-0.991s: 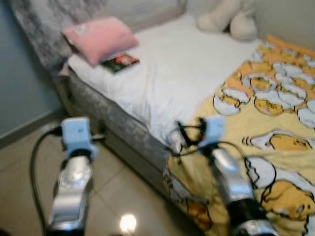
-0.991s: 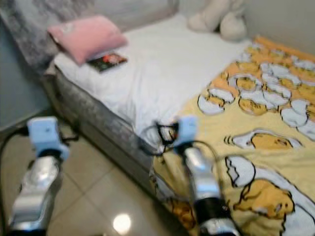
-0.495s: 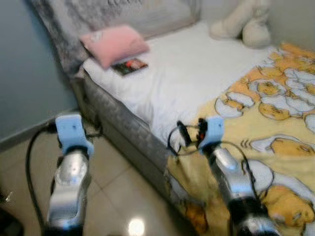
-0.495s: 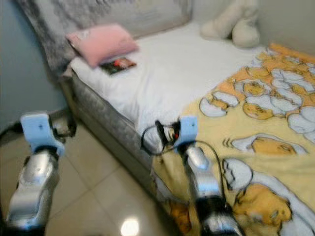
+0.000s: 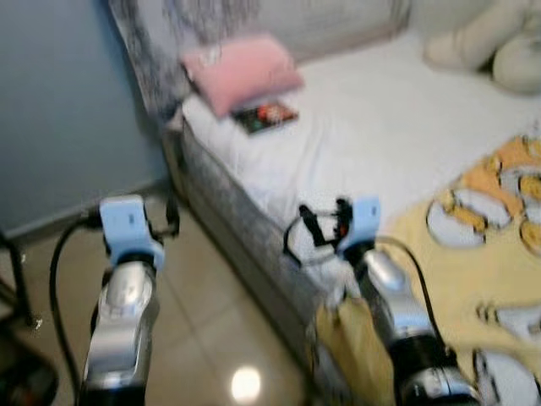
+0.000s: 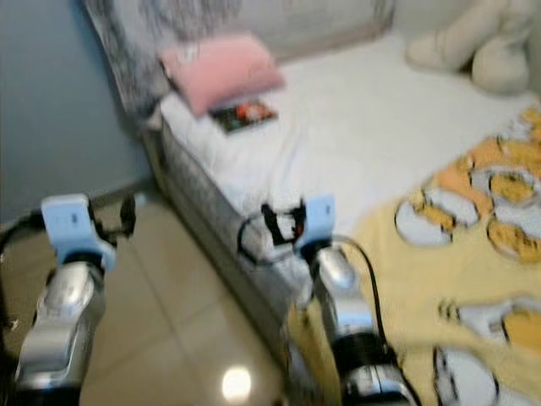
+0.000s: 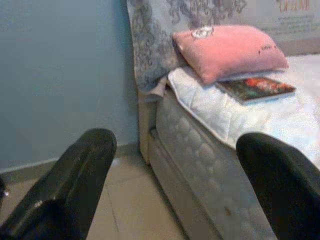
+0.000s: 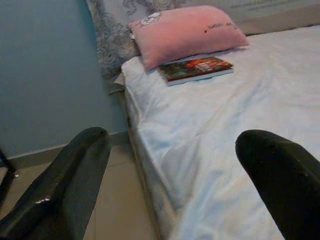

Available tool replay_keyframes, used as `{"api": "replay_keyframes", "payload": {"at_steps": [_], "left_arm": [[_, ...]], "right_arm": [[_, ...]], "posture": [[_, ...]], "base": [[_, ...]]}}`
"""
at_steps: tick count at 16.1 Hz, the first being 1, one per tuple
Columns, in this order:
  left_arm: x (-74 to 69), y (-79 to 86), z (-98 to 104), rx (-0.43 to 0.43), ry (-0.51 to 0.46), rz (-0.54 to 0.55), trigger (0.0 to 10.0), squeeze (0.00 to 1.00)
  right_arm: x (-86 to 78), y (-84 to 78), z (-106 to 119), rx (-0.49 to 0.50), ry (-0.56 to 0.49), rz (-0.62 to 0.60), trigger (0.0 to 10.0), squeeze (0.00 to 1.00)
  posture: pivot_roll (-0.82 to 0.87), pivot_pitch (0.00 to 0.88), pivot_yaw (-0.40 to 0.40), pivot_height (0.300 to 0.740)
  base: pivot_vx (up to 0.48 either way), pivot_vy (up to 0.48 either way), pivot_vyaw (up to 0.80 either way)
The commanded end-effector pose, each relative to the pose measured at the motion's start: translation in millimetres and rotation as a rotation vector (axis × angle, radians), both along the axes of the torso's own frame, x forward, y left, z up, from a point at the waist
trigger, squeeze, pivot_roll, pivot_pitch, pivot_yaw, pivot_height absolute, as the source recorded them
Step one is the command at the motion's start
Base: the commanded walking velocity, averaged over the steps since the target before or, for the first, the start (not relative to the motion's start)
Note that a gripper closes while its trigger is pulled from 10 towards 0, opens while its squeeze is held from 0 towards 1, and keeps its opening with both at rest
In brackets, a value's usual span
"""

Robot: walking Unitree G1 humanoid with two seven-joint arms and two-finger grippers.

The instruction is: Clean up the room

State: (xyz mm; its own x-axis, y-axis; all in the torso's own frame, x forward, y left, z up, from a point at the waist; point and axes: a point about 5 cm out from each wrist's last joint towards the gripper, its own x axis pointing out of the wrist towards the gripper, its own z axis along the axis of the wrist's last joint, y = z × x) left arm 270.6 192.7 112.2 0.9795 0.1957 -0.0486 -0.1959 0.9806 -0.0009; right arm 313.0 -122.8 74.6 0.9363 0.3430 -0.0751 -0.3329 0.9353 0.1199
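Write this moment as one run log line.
left gripper: open, over floor | right gripper: open, over bed | book: beside pink pillow

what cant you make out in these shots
- Book: cover print blurred in both wrist views; its far edge lies just in front of the pink pillow.
- Plush toy: cut off by the eye views' top right edge.
- Dark object on the floor: cut by the left eye view's corner, unidentifiable.
- Headboard lettering: too blurred.
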Motion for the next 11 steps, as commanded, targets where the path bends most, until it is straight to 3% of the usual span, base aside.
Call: {"api": "replay_keyframes", "payload": {"at_steps": [1, 5, 8, 11], "left_arm": [[0.6, -1.9, 3, 0.006, -0.013, -0.014, 10.0, 0.0], [-2.3, -1.5, 4, -0.035, -0.033, 0.023, 10.0, 0.0], [-9.5, -1.7, 5, -0.027, -0.044, 0.063, 10.0, 0.0], [-6.3, 4.9, 3, -0.011, -0.023, 0.071, 10.0, 0.0]], "right_arm": [[1.1, -1.5, 0, -0.012, -0.005, 0.004, 10.0, 0.07], [1.8, -0.2, 1, -0.024, -0.011, 0.012, 10.0, 0.09], [3.9, -2.1, 2, 0.006, -0.011, -0.01, 10.0, 0.09], [6.2, -3.2, 1, 0.006, -0.001, -0.016, 10.0, 0.11]], "posture": [[0.0, 0.0, -0.023, 0.74], [0.01, 0.0, -0.027, 0.74], [0.01, 0.0, -0.029, 0.74], [0.02, 0.0, -0.034, 0.74]], "base": [[0.472, 0.0, 0.5], [0.46, 0.0, 0.5], [0.394, 0.272, 0.49], [0.386, 0.284, 0.49]]}}
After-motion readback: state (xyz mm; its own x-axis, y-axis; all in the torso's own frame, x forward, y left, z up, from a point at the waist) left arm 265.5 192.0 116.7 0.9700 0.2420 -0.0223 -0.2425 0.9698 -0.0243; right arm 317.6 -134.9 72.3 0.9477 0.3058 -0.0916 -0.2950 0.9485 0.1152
